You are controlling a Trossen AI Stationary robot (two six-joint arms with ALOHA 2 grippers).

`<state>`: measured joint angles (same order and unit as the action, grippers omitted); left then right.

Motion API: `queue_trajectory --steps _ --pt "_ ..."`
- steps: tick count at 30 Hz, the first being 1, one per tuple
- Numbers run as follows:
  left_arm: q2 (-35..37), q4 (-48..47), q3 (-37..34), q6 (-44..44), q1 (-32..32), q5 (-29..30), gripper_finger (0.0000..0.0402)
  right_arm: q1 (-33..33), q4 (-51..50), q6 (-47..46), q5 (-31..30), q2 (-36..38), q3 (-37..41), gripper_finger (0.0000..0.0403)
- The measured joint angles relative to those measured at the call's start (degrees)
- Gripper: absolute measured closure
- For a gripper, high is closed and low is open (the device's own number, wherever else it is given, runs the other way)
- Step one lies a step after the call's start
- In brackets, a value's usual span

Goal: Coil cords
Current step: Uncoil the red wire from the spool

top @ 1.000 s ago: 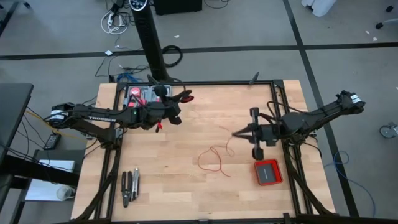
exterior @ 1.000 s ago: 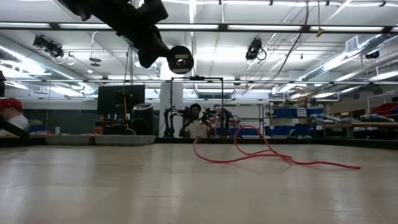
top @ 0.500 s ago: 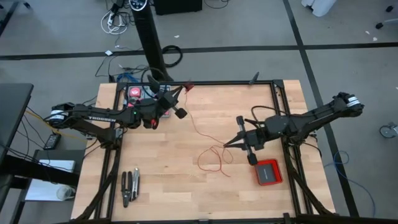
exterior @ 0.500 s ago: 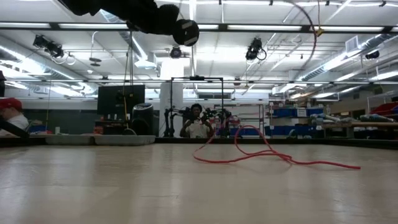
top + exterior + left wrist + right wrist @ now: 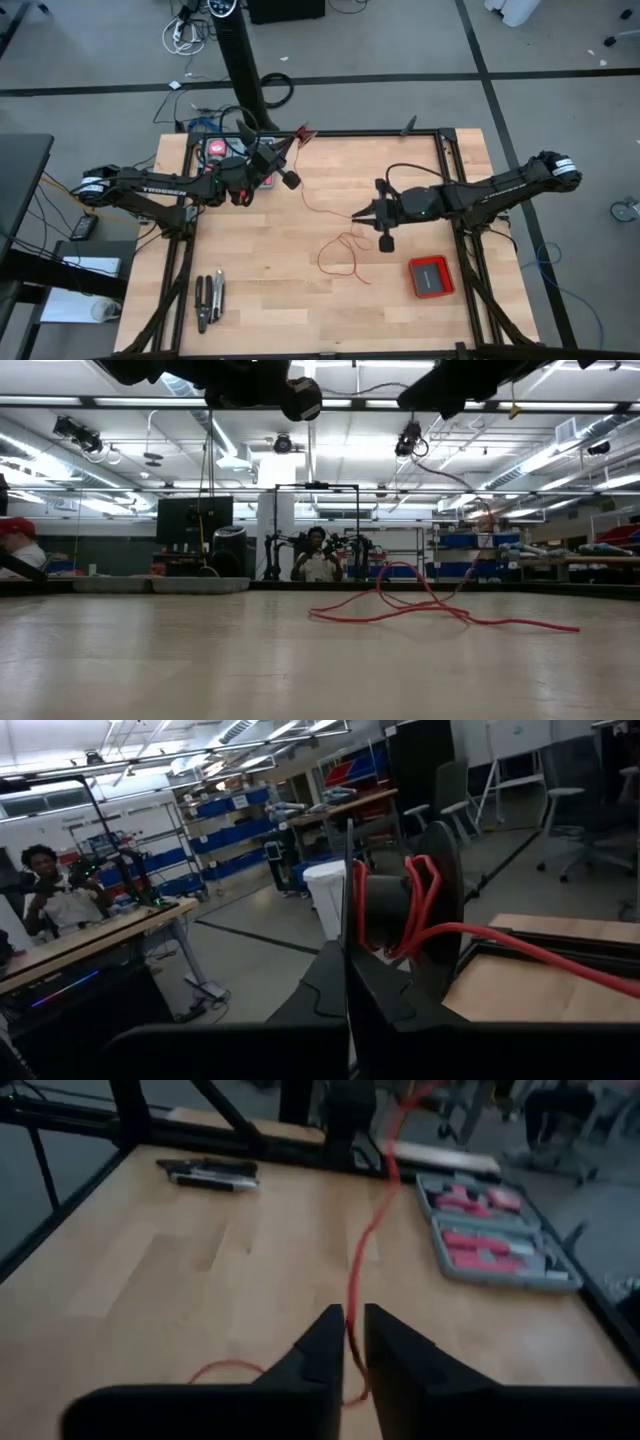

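Right gripper (image 5: 347, 1342) straddles red wire (image 5: 362, 1245) mid-table.

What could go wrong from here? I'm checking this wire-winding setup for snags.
The thin red wire runs between the right gripper's slightly parted fingers, so it might slip out. Its loose loops on the wooden table could tangle. Turns on the black spool in the left gripper look uneven.

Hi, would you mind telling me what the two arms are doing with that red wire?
They are coiling it. The left gripper, shut, holds a small black spool with a few red turns wound on. The red wire runs from it to the right gripper, whose fingers straddle the strand mid-table. Most wire lies in loose loops.
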<state>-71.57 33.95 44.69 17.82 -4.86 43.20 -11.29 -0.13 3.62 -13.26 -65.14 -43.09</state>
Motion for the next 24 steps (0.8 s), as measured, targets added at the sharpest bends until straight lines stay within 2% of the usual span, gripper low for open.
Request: queue_trajectory --steps 6,10,14,20,24 --pt "0.00 0.00 0.00 0.05 0.00 0.00 0.0401 1.57 -2.43 -2.65 -0.24 0.02 0.00 0.0295" --pt "0.00 -0.34 0.00 0.07 0.00 0.00 0.0401 1.69 -3.86 -3.46 -0.20 0.04 0.00 0.0273" --pt "0.00 -0.67 0.00 0.07 0.00 -0.31 0.0401 1.69 -2.14 -2.35 -0.25 0.04 0.00 0.0266" --pt "0.00 -1.03 0.00 -0.02 0.00 -2.80 0.0401 1.71 11.03 0.97 -0.49 -0.37 0.00 0.0271" --pt "0.00 -2.41 0.00 -0.07 0.00 -5.55 0.0401 1.71 14.56 1.51 -0.50 -0.37 0.00 0.0273"
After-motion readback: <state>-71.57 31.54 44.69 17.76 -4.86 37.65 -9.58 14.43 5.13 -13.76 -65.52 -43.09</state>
